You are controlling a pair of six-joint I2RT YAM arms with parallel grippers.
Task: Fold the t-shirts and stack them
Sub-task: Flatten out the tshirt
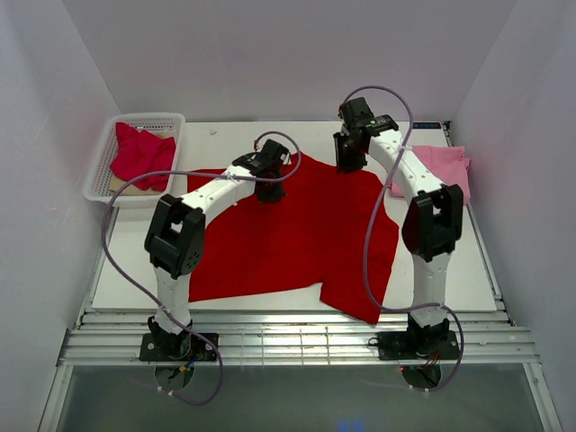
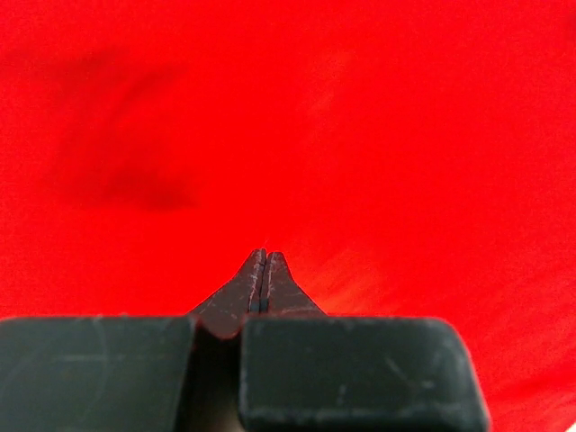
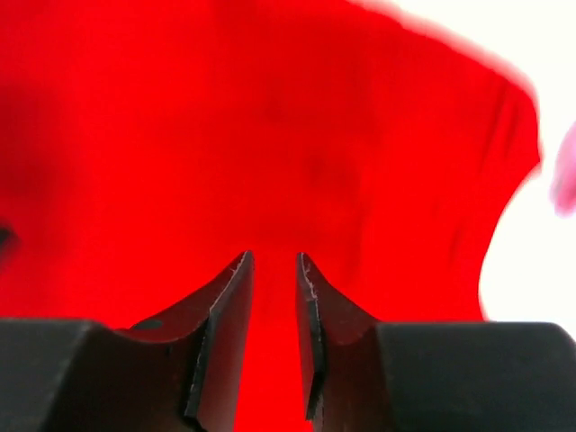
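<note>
**A:** The left fingers [image 2: 256, 279] are pressed together, tips meeting right over the bright red shirt [image 1: 297, 238]. I cannot tell whether a pinch of cloth sits between them. The right fingers [image 3: 232, 283] stand a narrow gap apart, with red showing through and nothing gripped.

**B:** Which way does the shirt lie from them?

**A:** It is spread in the middle of the worktop [image 1: 450, 270]. Both pairs sit at its far end, so nearly all the cloth runs from them toward the near edge. Its long axis goes left to right, a little skewed, with one flap reaching toward the near right corner.

**B:** Which arm is better placed?

**A:** The right one, I think. It is at the shirt's far border, with bare worktop just beside it. The left is further in, over cloth.

**B:** So the fold goes far to near?

**A:** That's my guess.

**B:** And the others?

**A:** The pink shirt [image 1: 441, 166] lies by the right edge. The crimson shirt [image 1: 139, 157] is in the basket [image 1: 144, 118] at the far left corner.
</note>
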